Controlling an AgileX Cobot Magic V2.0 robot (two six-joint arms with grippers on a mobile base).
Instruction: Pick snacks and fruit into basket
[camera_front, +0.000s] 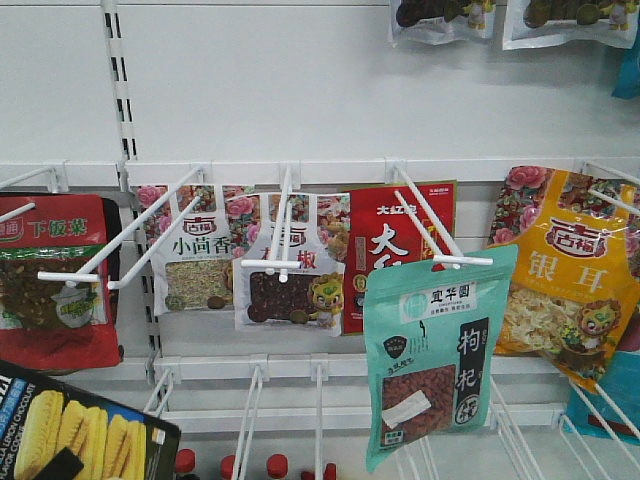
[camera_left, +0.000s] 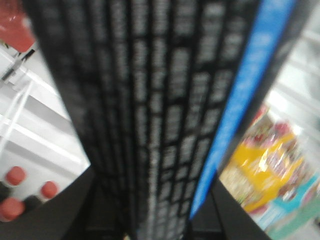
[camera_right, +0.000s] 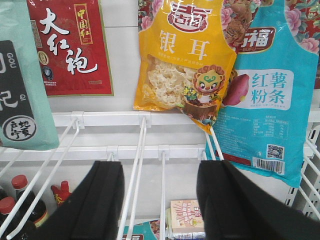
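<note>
Right gripper (camera_right: 160, 172) spread, yellow pouch (camera_right: 182, 65) hanging on shelf back panel (camera_right: 122, 60) just above it | I read left gripper (camera_left: 155, 220) pinching black biscuit pack (camera_front: 85, 425).

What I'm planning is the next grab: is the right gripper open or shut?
Open: the right gripper has its black fingers wide apart, nothing between them.

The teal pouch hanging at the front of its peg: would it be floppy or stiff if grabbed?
Probably floppy: the teal pouch hangs crooked from its peg, so it would likely swing when pushed. It looks light, with small red berries behind its window that may shift. The glossy film could be slippery.
</note>
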